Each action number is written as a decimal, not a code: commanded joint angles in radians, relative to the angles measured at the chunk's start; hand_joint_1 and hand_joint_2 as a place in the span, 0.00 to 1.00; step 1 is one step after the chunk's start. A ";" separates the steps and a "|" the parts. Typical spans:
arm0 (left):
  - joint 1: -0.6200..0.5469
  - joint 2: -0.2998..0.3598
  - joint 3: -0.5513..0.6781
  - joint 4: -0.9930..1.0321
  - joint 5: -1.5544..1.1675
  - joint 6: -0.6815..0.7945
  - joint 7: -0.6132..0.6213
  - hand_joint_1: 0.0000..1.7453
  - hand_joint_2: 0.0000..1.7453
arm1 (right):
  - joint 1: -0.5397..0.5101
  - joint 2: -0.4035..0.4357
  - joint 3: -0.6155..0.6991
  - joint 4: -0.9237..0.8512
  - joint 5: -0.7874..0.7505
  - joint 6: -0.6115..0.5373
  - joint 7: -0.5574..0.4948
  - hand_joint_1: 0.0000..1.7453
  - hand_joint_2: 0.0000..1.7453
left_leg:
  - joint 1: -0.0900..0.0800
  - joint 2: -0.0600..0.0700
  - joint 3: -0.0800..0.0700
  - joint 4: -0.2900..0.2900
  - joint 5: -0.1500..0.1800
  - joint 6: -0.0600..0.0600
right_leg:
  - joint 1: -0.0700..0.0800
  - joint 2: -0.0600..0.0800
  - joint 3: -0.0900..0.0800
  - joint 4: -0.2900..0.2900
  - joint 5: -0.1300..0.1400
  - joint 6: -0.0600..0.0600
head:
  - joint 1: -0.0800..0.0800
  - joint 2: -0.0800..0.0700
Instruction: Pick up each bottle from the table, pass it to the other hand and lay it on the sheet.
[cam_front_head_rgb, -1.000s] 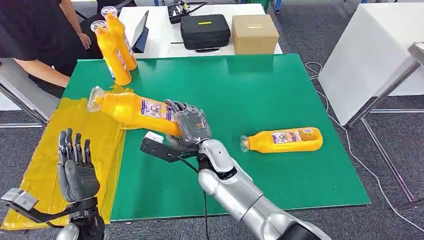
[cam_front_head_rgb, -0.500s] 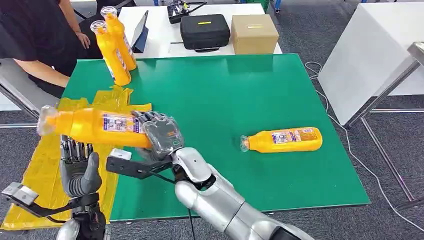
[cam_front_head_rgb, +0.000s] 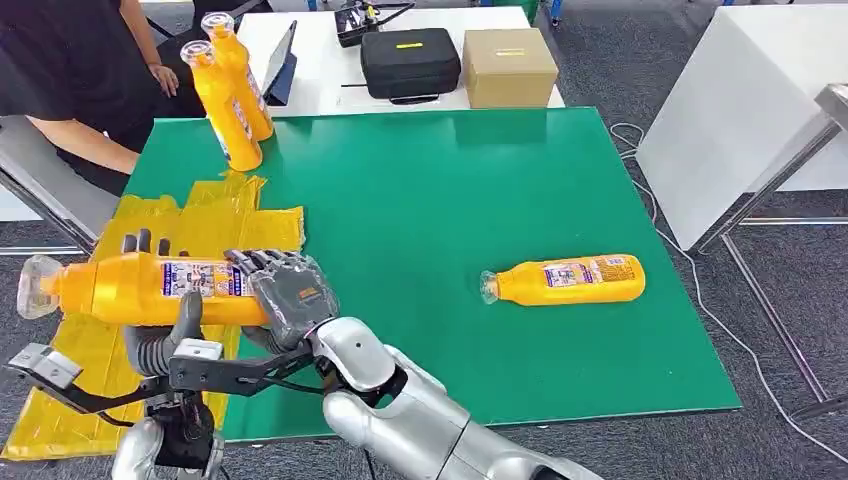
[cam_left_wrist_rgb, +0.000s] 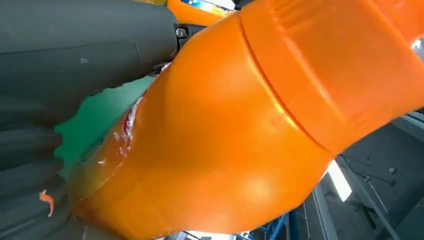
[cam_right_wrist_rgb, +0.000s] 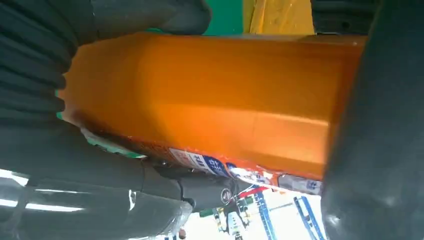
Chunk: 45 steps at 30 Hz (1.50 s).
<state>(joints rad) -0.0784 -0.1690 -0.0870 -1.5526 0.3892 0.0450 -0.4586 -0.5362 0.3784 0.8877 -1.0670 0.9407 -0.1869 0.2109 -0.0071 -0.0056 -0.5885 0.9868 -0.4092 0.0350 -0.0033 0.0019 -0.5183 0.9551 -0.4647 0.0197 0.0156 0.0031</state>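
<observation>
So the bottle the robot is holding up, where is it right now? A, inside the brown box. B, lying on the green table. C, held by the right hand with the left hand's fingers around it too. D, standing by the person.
C: the bottle is off the table, gripped by the right hand, with the left hand wrapping it from below.

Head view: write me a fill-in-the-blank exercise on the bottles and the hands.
1. The right hand holds an orange bottle above the ____ sheet.
2. The left hand sits under the held bottle, its thumb on the bottle's ____ side.
3. A loose bottle lies on its ____ on the green table.
4. ____ bottles stand at the table's far left corner.

Missing words: yellow; near; side; Two
</observation>
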 joint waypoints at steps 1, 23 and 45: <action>-0.042 -0.013 0.013 -0.001 -0.016 0.003 0.034 0.00 1.00 | 0.044 -0.029 0.155 0.020 0.016 0.054 -0.001 1.00 1.00 | 0.001 -0.001 0.002 -0.001 -0.001 -0.002 | 0.001 -0.001 0.003 -0.002 -0.001 0.000 | 0.000 0.000; -0.014 -0.009 -0.005 0.025 -0.018 -0.059 0.010 1.00 1.00 | 0.059 -0.066 0.144 0.081 0.030 0.034 0.019 1.00 1.00 | 0.001 -0.003 0.004 -0.002 0.000 -0.002 | 0.000 -0.004 0.005 -0.003 -0.001 0.000 | 0.000 0.000; -0.034 -0.005 0.008 0.023 -0.016 -0.061 0.009 1.00 1.00 | 0.090 -0.097 0.061 -0.035 0.034 0.020 0.026 0.40 1.00 | 0.001 -0.004 0.003 -0.001 0.000 -0.002 | 0.001 -0.005 0.005 -0.003 -0.001 0.000 | 0.000 0.000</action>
<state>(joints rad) -0.0189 -0.1900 -0.0683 -1.5785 0.3758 -0.0095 -0.4505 -0.4916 0.3513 0.9541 -1.0548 0.9716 -0.1720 0.2449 -0.0070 -0.0049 -0.5888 0.9868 -0.4093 0.0350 -0.0034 0.0022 -0.5200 0.9551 -0.4648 0.0195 0.0156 0.0034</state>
